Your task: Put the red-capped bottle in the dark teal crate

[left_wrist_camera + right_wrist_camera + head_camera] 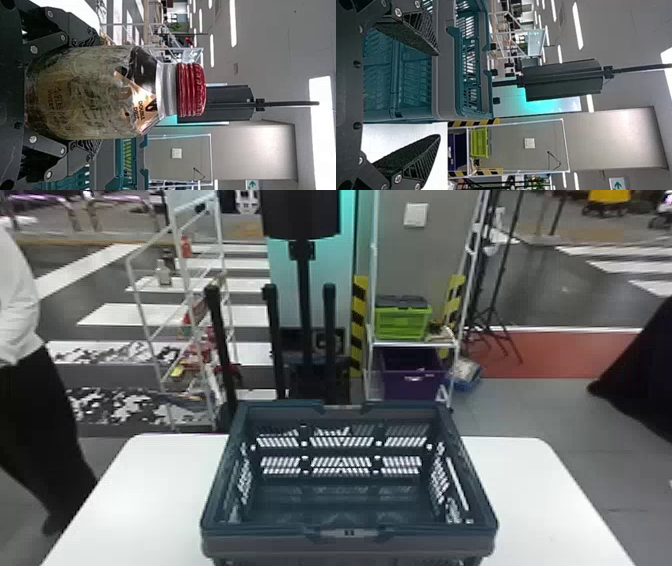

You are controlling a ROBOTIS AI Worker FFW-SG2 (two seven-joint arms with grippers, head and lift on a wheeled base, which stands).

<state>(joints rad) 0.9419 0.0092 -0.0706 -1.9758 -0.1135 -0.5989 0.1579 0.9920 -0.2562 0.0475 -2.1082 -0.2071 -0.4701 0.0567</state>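
Note:
The dark teal crate (350, 535) stands in the middle of the white table, its open top facing up and nothing lying in it. In the left wrist view my left gripper (93, 94) is shut on the red-capped bottle (99, 91), a clear jar-like bottle with a red cap (191, 90); its fingers press on both sides of the body. Part of the crate (143, 174) appears beyond it. My right gripper (438, 95) stands open with nothing between its fingers, in front of the crate (443, 79) near its side.
Bare white table top (530, 490) extends on both sides of the crate. Behind the table stand a dark post (305, 305) and white racks, one holding a green box (402, 322) and a purple bin (412, 377).

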